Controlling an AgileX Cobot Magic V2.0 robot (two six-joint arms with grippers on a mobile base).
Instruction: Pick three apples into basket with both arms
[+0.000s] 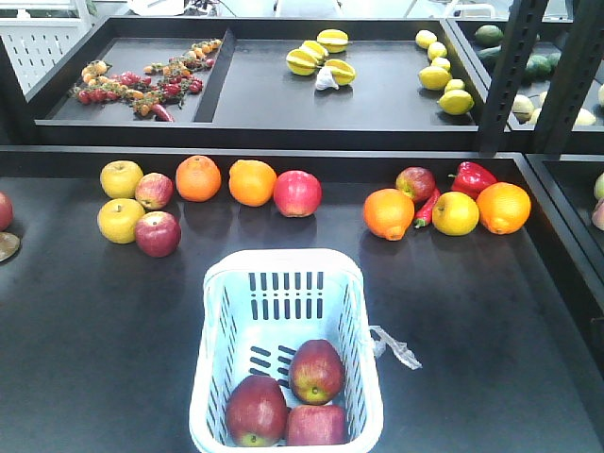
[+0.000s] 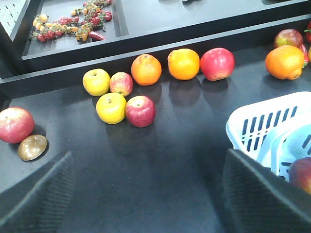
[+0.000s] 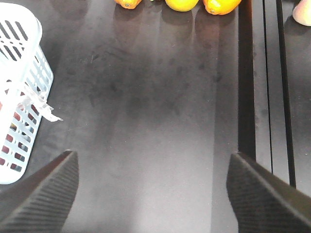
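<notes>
Right gripper (image 3: 150,194) jaws spread over bare tabletop (image 3: 155,107); basket (image 3: 19,92) at left edge

I see two oranges (image 1: 225,180) and a pinkish apple (image 1: 297,192) lined along the shelf (image 1: 113,321) back edge, two yellow apples (image 1: 121,199) left of them. Right: a red pepper (image 1: 473,176) behind a lemon (image 1: 455,213). The upper tray (image 1: 113,57) holds what may be cherry tomatoes (image 1: 142,85).

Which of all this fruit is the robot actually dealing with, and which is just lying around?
Part of the job: three dark red apples lying in the basket; both open grippers, left and right, holding nothing.

Lying about: oranges, yellow apples, a pinkish-red apple, a red pepper, lemons on the back shelf.
</notes>
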